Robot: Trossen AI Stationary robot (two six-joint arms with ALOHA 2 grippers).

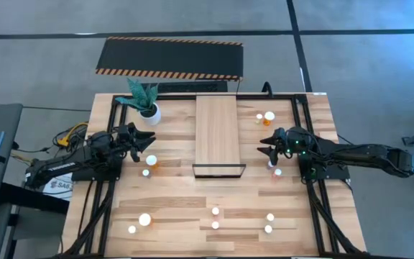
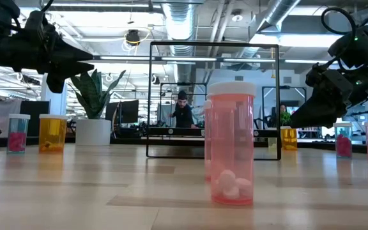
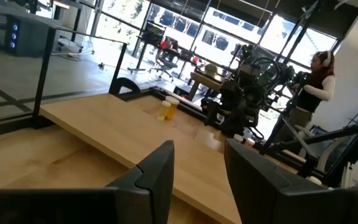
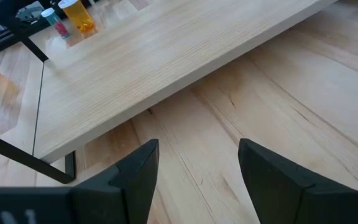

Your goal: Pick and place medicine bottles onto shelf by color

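Note:
The light-wood shelf (image 1: 216,133) lies in the middle of the table, its black frame (image 1: 219,170) at the near end. White-capped medicine bottles stand on the tabletop in groups: two at the left (image 1: 152,160), a few at the far right (image 1: 269,116), two at the right (image 1: 277,171) and several near the front edge (image 1: 215,211). My left gripper (image 1: 148,140) hovers open and empty left of the shelf, above the two left bottles. My right gripper (image 1: 264,144) hovers open and empty right of the shelf. Both wrist views show open fingers facing the shelf board (image 3: 123,137) (image 4: 166,56).
A white pot with a green plant (image 1: 146,101) stands at the far left of the table. A black mat with striped edges (image 1: 169,57) lies on the floor beyond the table. A pink bottle (image 2: 232,144) stands close before the low camera. People show in the room behind.

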